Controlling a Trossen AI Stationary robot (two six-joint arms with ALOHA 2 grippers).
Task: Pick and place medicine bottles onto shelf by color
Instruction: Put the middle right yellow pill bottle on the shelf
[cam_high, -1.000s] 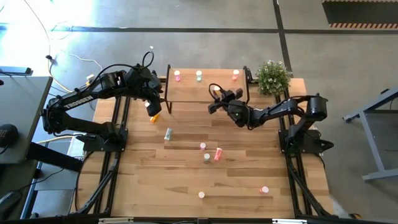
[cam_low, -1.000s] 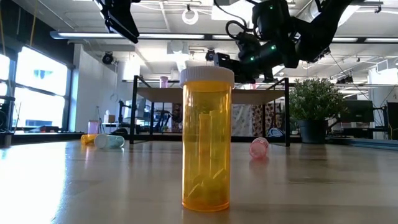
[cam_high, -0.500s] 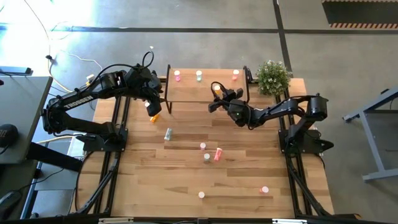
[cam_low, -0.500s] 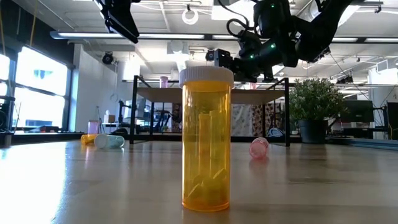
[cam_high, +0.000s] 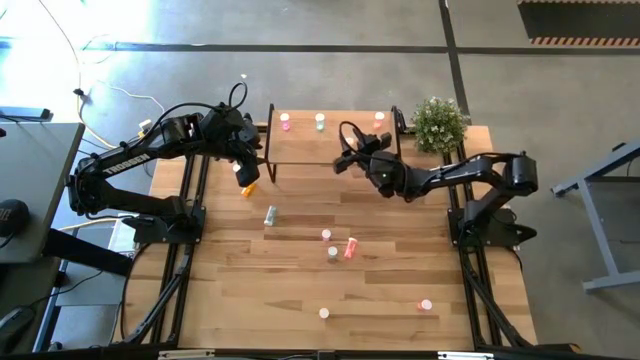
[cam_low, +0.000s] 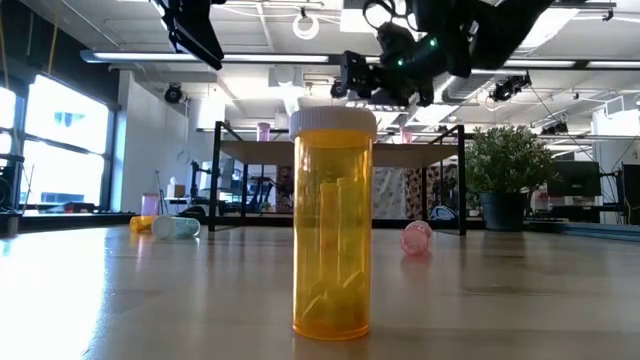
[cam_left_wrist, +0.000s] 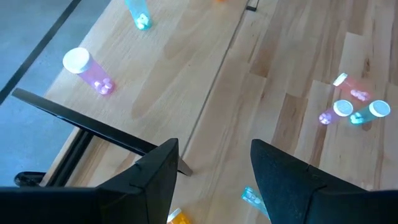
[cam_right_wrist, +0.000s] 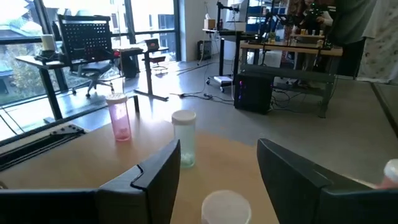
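1. We start at the right gripper (cam_high: 348, 160), over the front part of the shelf (cam_high: 300, 150): its two fingers (cam_right_wrist: 155, 180) stand apart with nothing between them.
2. Just ahead of those fingers, in the right wrist view, a white-capped bottle (cam_right_wrist: 225, 206) stands on the shelf board, free of both fingers.
3. Farther along the shelf from it we see a pale green bottle (cam_right_wrist: 184, 138) and a pink bottle (cam_right_wrist: 119, 116), both upright, side by side along the back edge.
4. From above, the shelf's back edge carries three upright bottles: the pink one (cam_high: 285, 121), the pale green one (cam_high: 320, 120), and another pink one (cam_high: 379, 118) toward the plant end.
5. The left gripper (cam_high: 245, 163) hangs just off the shelf's left end; its fingers (cam_left_wrist: 155, 177) are parted and hold nothing.
6. Beside the shelf's left leg an orange bottle (cam_high: 249, 188) lies on the table (cam_high: 250, 290), with a pale one (cam_high: 270, 214) a little farther from the shelf.
7. Well in front of the shelf, a cluster of three bottles (cam_high: 338, 247) sits mid-table, and two more bottles (cam_high: 425, 304) rest near the table's front edge.
8. In the low view an orange bottle (cam_low: 333, 225) stands upright closest to the camera.
9. A potted plant (cam_high: 438, 122) sits just off the shelf's right end.
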